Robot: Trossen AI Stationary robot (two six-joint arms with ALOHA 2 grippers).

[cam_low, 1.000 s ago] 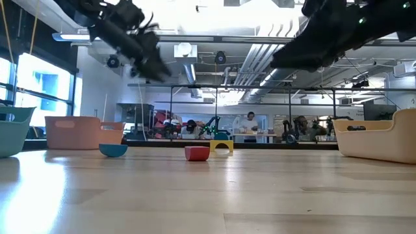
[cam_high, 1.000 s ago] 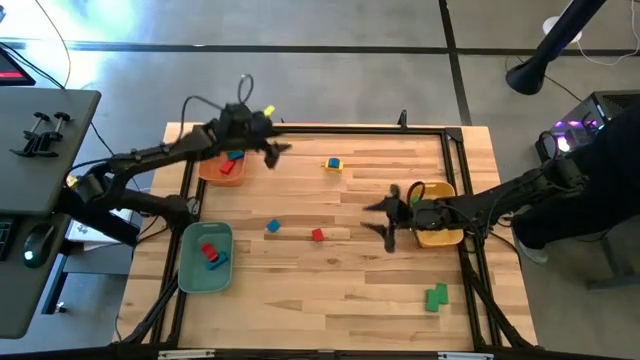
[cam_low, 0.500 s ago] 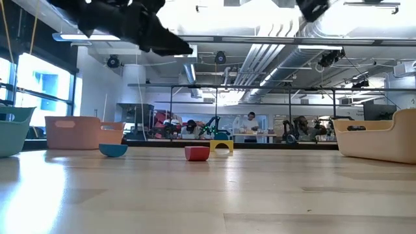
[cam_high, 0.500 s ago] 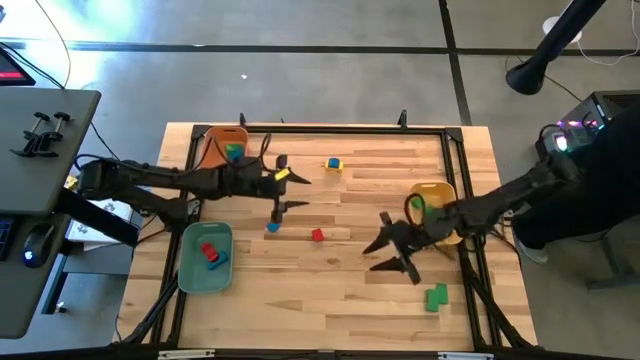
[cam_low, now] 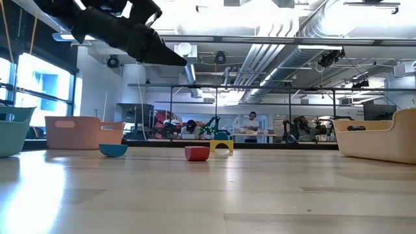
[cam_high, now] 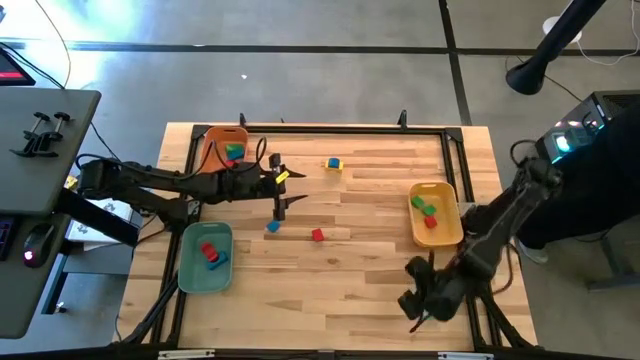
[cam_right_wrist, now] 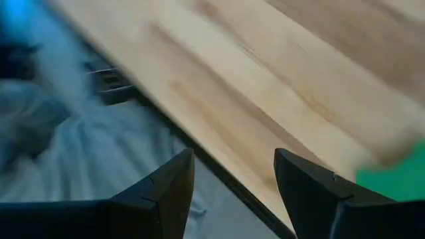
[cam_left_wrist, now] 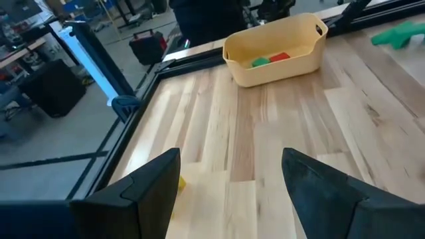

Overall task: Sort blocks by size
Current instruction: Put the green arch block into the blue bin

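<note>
Loose blocks lie on the wooden table: a blue one, a red one and a yellow-and-blue one. My left gripper hovers open just far of the blue block, high above the table, nothing between its fingers. My right gripper hangs open at the near right corner, over the table. A green block shows beside it; my right arm hides it in the high view.
The orange tray at the far left holds green and blue blocks. The teal tray at the near left holds red and blue ones. The yellow tray at the right holds green and red ones. A black frame rims the table.
My left gripper has swung from above the orange tray toward the table's middle and a little down, rolling as it went. My right gripper has moved from beside the yellow tray to the near right corner, turning and tipping downward; it now covers the green blocks in the high view.
</note>
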